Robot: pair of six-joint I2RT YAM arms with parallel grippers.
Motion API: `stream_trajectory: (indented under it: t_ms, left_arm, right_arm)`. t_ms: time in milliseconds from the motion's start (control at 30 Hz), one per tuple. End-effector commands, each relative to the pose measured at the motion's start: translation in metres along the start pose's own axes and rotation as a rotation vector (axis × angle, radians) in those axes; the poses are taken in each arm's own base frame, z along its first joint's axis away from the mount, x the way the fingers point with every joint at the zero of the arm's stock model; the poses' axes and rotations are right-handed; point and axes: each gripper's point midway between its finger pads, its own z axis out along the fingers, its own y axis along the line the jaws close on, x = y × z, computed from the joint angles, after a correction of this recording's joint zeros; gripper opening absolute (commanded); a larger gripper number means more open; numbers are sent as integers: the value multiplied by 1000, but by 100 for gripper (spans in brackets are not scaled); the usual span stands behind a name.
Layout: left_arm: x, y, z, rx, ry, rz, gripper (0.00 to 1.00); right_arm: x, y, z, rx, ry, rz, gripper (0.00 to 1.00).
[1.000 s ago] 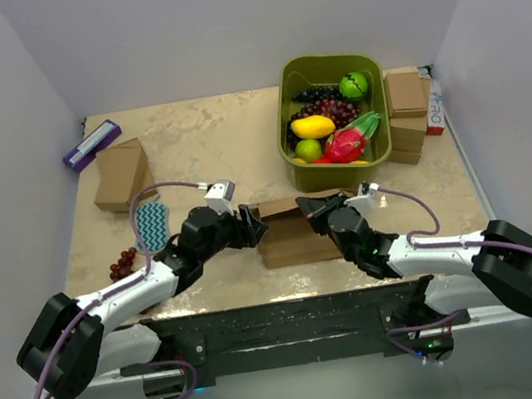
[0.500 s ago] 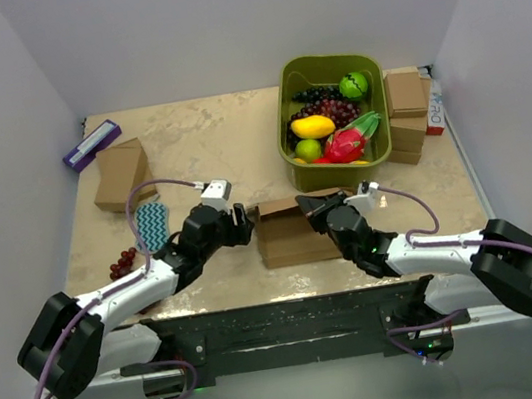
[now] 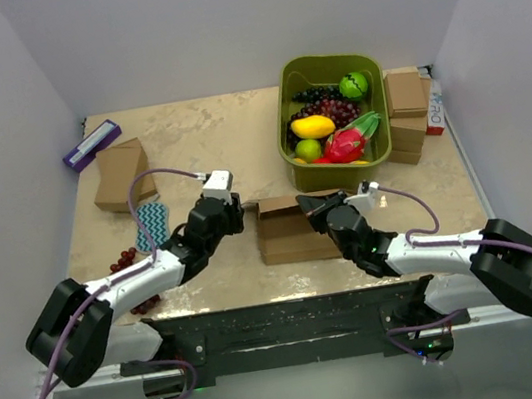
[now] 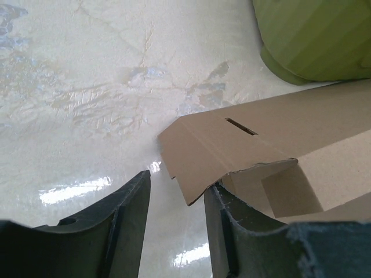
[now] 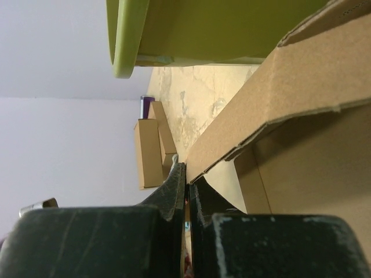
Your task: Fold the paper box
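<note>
We log green bin (image 3: 285, 131) at 1 o'clock, full of fruit (image 3: 313, 127); paper box (image 3: 287, 239) at 6. Left gripper (image 4: 177, 194) parted, empty; right gripper (image 5: 186, 182) closed.

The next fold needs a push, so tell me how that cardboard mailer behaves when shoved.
The paper box will likely slide easily: it looks thin and hollow, and the table is glossy. Its flap should stay stiff yet hinge at the crease, being corrugated board. It seems unlikely to roll or tip, lying flat.
</note>
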Motion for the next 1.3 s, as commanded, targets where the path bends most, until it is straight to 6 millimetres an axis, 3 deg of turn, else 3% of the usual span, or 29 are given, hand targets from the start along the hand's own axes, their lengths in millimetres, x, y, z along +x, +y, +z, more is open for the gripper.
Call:
stream_trajectory:
  t_ms: [0,267,400,567,667,733,900,1033,1267]
  left_arm:
    - [-46,10,12,-77,-145,30,46]
    - [-72,8,34,-93,-184,80,45]
    - [-80,6,33,-79,-187,80,47]
    - [-85,-1,-1,48,-256,38,57]
    - [-83,-5,-27,141,-295,17,58]
    - [-75,-11,-42,200,-293,-2,62]
    - [-51,-31,-56,355,-249,57,76]
    - [-43,-49,-49,448,-217,117,80]
    - [-44,-34,-18,324,-202,171,84]
  right_arm:
    - [-1,-23,2,75,-18,-89,0]
    - [-2,-24,3,84,-19,-97,0]
    - [-5,-19,2,80,-29,-84,0]
    - [-16,-4,2,94,-61,-77,0]
    - [-25,0,4,122,-59,-51,0]
    - [-27,3,5,145,-38,-47,0]
    - [-33,11,7,171,-17,-31,0]
    - [-27,10,9,180,28,-10,0]
    - [-17,11,7,167,84,27,0]
